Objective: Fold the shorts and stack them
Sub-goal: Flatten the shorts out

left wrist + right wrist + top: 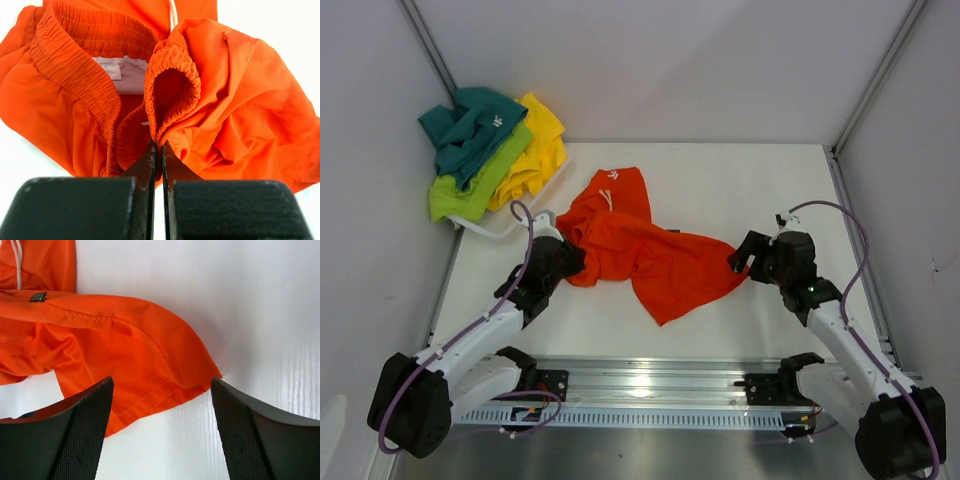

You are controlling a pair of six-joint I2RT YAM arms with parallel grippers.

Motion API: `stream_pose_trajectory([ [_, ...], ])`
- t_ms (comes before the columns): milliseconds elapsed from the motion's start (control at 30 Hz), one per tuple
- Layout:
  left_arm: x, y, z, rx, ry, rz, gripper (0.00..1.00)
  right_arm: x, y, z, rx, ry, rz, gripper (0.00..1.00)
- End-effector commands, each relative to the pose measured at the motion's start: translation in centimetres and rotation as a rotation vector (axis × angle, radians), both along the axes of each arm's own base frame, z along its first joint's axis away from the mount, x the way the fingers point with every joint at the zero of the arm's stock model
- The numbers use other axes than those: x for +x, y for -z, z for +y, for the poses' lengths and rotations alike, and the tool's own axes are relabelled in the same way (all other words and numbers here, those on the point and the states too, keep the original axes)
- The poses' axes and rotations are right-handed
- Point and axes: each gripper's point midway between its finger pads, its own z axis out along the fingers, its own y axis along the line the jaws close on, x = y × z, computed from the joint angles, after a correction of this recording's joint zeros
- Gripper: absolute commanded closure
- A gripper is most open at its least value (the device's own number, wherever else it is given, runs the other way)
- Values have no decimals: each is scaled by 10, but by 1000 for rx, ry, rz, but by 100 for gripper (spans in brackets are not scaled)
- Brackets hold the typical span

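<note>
Orange shorts [640, 250] lie crumpled mid-surface [740, 180]. Left claw [159, 150] is clamped tight on a fold of the waistband [170, 85]. Right claw [162, 382] gapes wide and empty, straddling the leg hem [165, 395]. Risk: a one-sided pull from the left twists the cloth, or the flat hem slips under the right fingers. Teal, lime, yellow shorts [490, 150] are heaped in the far-left corner.

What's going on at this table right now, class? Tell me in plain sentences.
Two robot arms are working on crumpled orange shorts on the white table. The left gripper is shut on their elastic waistband. The right gripper is open at a leg hem, holding nothing. A heap of other shorts, teal, lime green and yellow, lies at the back left corner.
</note>
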Motion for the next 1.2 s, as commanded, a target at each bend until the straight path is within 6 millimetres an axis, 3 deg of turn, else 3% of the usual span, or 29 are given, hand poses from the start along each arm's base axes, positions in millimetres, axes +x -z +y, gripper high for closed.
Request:
stream_pose_trajectory([
  [0, 11, -14, 5, 14, -47, -29, 99, -15, 0, -9, -25, 23, -10, 19],
  [100, 13, -16, 6, 21, -49, -35, 99, -23, -3, -6, -16, -20, -53, 21],
  [367, 14, -19, 9, 34, -56, -47, 99, -14, 6, 5, 13, -34, 8, 30],
  [600, 13, -16, 5, 22, -42, -44, 99, -15, 28, 19, 86, -55, 61, 32],
  [1167, 11, -11, 2, 6, -33, -37, 98, 7, 49, 29, 112, -52, 67, 37],
])
